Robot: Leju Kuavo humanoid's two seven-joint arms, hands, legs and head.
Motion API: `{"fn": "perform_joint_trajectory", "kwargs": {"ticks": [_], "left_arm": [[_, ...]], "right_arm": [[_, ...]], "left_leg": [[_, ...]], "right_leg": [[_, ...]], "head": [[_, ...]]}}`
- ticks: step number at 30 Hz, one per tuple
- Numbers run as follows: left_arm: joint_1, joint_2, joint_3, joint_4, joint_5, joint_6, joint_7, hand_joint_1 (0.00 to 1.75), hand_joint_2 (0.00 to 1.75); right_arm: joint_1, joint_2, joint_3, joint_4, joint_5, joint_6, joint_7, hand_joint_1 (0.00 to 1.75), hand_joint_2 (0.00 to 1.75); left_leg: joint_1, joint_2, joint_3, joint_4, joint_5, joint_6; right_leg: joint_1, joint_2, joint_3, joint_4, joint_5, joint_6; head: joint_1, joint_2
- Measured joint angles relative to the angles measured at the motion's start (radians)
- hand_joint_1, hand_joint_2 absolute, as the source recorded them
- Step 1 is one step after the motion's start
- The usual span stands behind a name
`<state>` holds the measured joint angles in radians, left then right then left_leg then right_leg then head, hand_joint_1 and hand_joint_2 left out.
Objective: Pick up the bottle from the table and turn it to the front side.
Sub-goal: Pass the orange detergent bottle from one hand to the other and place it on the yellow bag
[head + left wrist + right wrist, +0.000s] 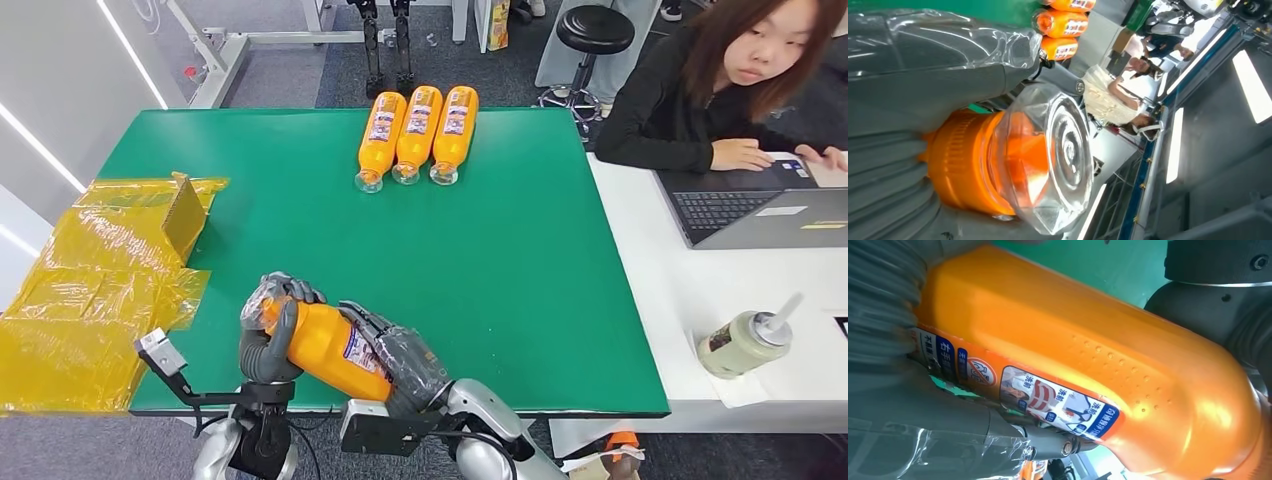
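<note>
Above the near edge of the green table (520, 300): orange bottle (325, 345) lifted and tilted, cap end clasped by left hand (268, 345), right hand (405, 365) open alongside the body, presumably for rotating the label frontward.

Three bottles (417, 135) lay side by side at the table's (520, 290) far edge; a fourth bottle (325, 345) was lifted above the near edge, between both robot hands.
</note>
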<state>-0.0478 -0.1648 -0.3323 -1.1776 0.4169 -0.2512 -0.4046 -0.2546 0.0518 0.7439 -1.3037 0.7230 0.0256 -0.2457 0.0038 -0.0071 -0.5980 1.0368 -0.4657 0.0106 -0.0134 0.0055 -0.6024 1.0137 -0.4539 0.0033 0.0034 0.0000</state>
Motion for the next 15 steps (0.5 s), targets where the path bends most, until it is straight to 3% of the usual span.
{"fn": "perform_joint_trajectory", "kwargs": {"ticks": [15], "left_arm": [[0.001, -0.004, 0.000, 0.001, 0.056, -0.010, 0.014, 1.75, 1.75]], "right_arm": [[0.008, 0.001, 0.000, -0.035, -0.033, -0.043, -0.035, 0.00, 1.75]], "left_leg": [[0.000, 0.000, 0.000, 0.000, 0.000, 0.000]], "right_leg": [[0.000, 0.000, 0.000, 0.000, 0.000, 0.000]], "head": [[0.000, 0.000]]}}
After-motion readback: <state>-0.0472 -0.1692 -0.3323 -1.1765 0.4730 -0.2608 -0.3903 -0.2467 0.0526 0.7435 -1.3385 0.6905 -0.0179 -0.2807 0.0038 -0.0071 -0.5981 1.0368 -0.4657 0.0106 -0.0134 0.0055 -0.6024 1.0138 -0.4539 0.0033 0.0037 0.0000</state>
